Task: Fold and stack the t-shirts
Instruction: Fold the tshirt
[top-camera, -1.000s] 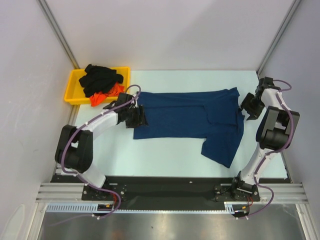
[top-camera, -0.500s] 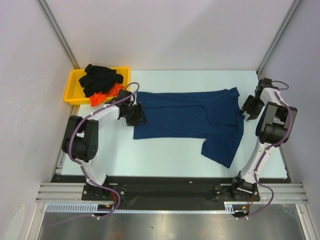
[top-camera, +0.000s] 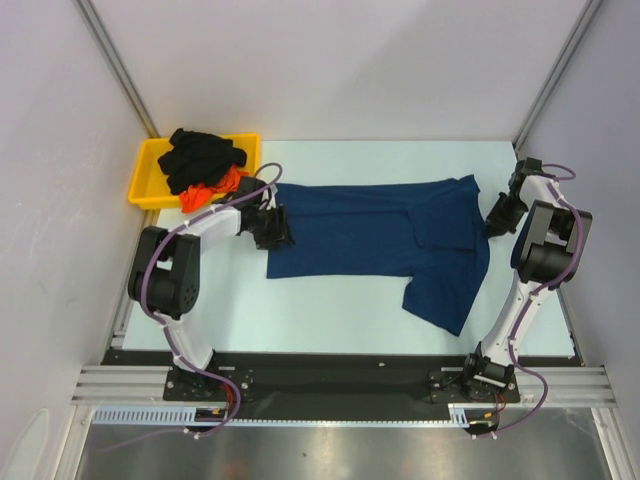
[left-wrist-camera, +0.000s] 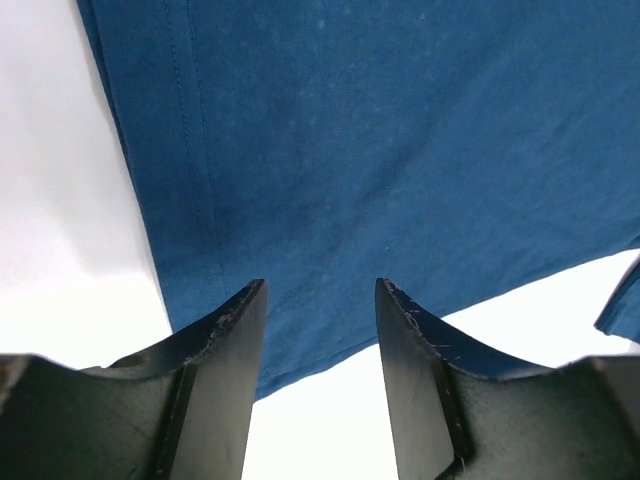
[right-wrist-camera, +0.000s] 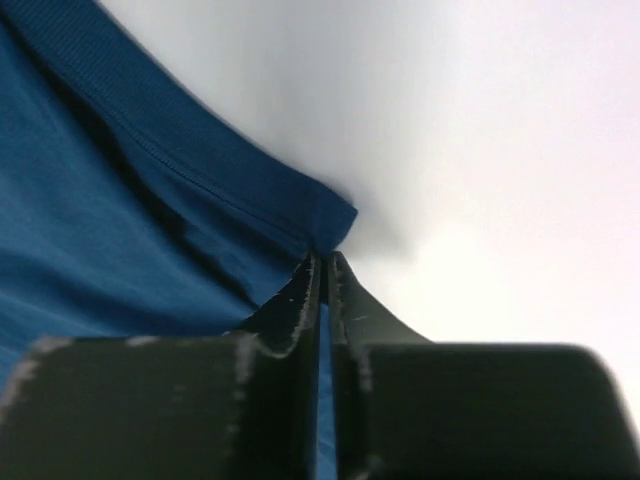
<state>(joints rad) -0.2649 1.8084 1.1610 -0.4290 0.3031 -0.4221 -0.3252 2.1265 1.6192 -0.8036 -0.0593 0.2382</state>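
Note:
A navy blue t-shirt (top-camera: 370, 230) lies spread flat across the white table (top-camera: 330, 310), with one part hanging toward the front right. My left gripper (top-camera: 273, 229) is at its left edge. In the left wrist view it (left-wrist-camera: 320, 290) is open, its two fingers straddling the hem corner of the cloth (left-wrist-camera: 400, 150) without pinching it. My right gripper (top-camera: 495, 215) is at the shirt's right edge. In the right wrist view it (right-wrist-camera: 325, 260) is shut on a corner of the blue cloth (right-wrist-camera: 100, 220), and a thin blue strip shows between the fingers.
A yellow tray (top-camera: 145, 165) stands at the back left corner and holds a bunched black t-shirt (top-camera: 200, 155) and an orange-red t-shirt (top-camera: 225, 183). Grey walls close in the table at the back and on both sides.
My right gripper has shut on the shirt's right edge. My left gripper has narrowed a little and shifted slightly toward the back along the left edge.

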